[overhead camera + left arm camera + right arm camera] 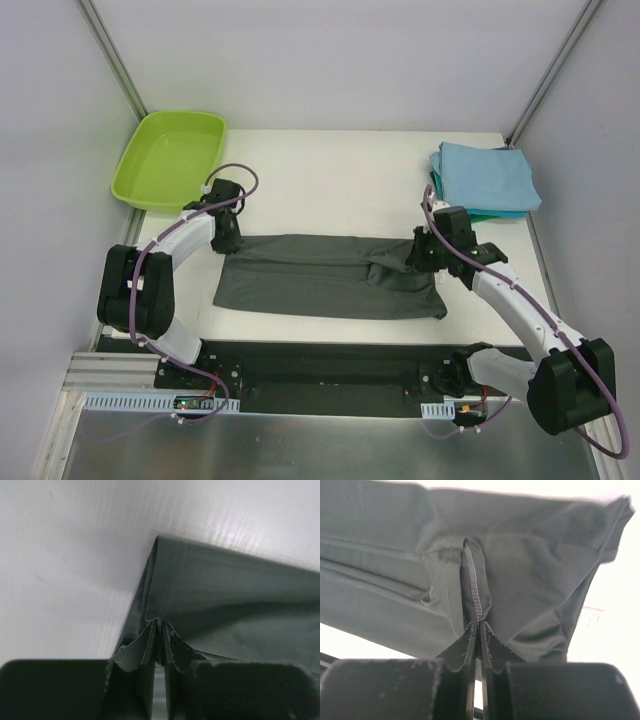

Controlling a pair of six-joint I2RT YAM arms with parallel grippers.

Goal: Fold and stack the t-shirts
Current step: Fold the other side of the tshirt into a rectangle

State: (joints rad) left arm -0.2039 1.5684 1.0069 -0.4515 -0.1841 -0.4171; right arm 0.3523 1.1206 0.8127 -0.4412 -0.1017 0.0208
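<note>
- Top view: the charcoal t-shirt (320,275) lies flattened into a long band across the middle of the white counter (330,170), running from left of centre to right of centre.
- The left tool (228,232) sits on the band's upper-left corner. The right tool (425,255) sits on its right end, at the upper edge.
- In the upper right of the frame, a folded light blue t-shirt (485,175) rests on a folded teal t-shirt (490,213), of which only the edges peek out. This stack is well apart from the charcoal one.
- A lime-green tub (170,158) stands in the upper left, beside the counter's far corner.
- Left wrist view: the tool's fingers (172,647) are drawn together at bottom centre, only a sliver between them. A pleat of charcoal cloth is pinched at their tips. The hemmed corner of the shirt rises towards the upper middle, with bare counter filling the left.
- Right wrist view: the fingers (490,647) are likewise nearly closed and clamp a stitched seam of the charcoal cloth. The fabric spreads over most of the frame and bunches at the upper right.
</note>
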